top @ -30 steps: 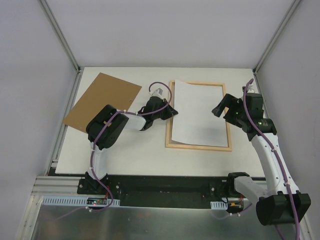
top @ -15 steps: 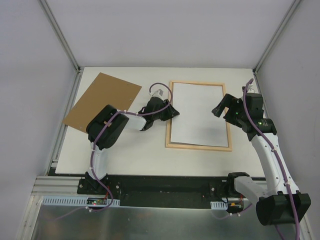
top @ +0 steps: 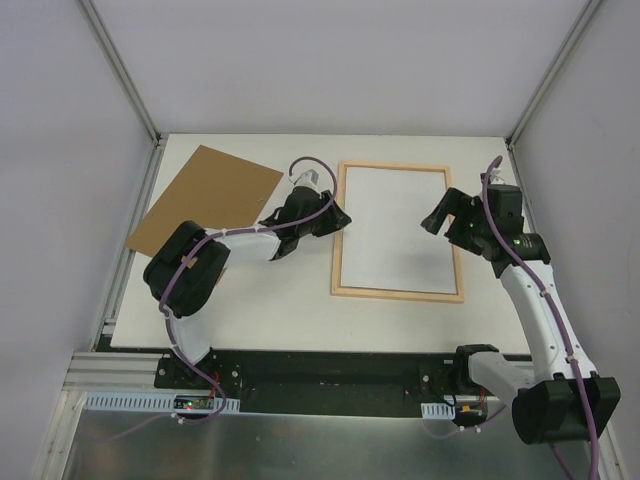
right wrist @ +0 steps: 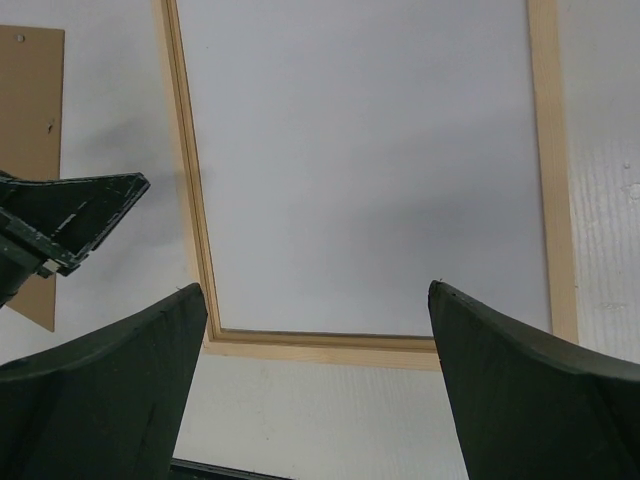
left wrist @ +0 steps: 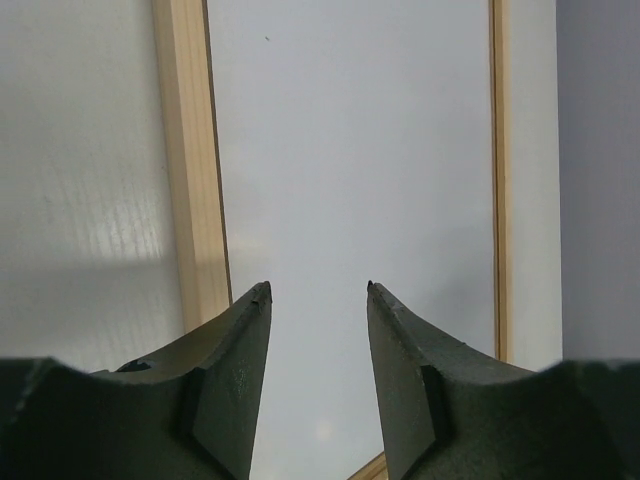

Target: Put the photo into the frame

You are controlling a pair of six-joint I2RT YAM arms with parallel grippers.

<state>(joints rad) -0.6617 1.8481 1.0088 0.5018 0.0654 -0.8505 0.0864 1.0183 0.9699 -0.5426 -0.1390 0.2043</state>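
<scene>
As seen from overhead, bench [top: 280, 310]: white surface carrying everything listed below, with both arm bases at its near edge.
Frame [top: 400, 294]: light wood rectangle lying flat, right of centre, its long sides running near to far.
Photo [top: 395, 228]: lies inside the frame with its white reverse up, its edges squared to the wooden rails; no printed side shows.
Backing board [top: 205, 200]: plain brown sheet lying flat at the far left, turned at an angle, well apart from the frame.
Left arm [top: 190, 270]: reaches across from the left, passing the near corner of the backing board.
Right arm [top: 535, 300]: reaches up the right side of the bench.
Left gripper [left wrist: 318, 288]: at the frame's left rail, both fingertips over the white sheet; jaws partly apart with nothing between them. Whether the tips touch the sheet cannot be told.
Right gripper [right wrist: 312, 288]: above the frame's right rail, looking across the whole photo; jaws spread wide and holding nothing.
</scene>
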